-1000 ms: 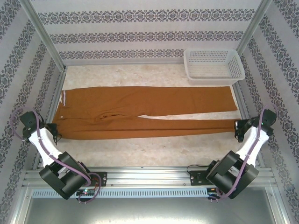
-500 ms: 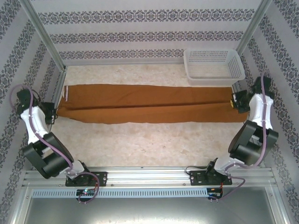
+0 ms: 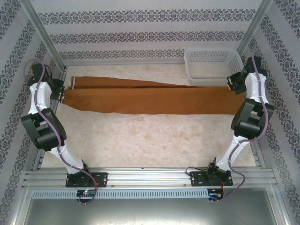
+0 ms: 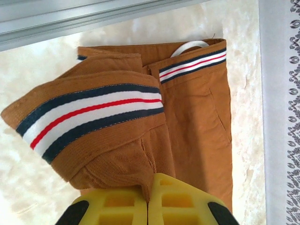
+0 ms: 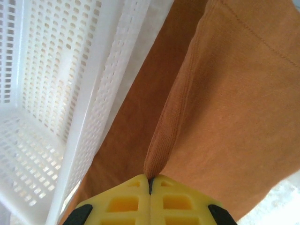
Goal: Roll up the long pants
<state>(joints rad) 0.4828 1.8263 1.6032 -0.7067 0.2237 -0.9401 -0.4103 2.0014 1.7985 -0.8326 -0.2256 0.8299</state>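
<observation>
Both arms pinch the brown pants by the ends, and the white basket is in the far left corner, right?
No, the white basket is in the far right corner, as the top external view shows; both arms do pinch the brown pants.

Robot lab test cell, aluminium frame rails (image 3: 150, 177), patterned backdrop panels (image 3: 150, 28)

The desk (image 3: 140, 140) has a pale, marbled top. Rust-brown long pants (image 3: 154, 99) stretch along its far half, from the left edge to the right edge. A white mesh basket (image 3: 214, 80) sits in the far right corner.
</observation>
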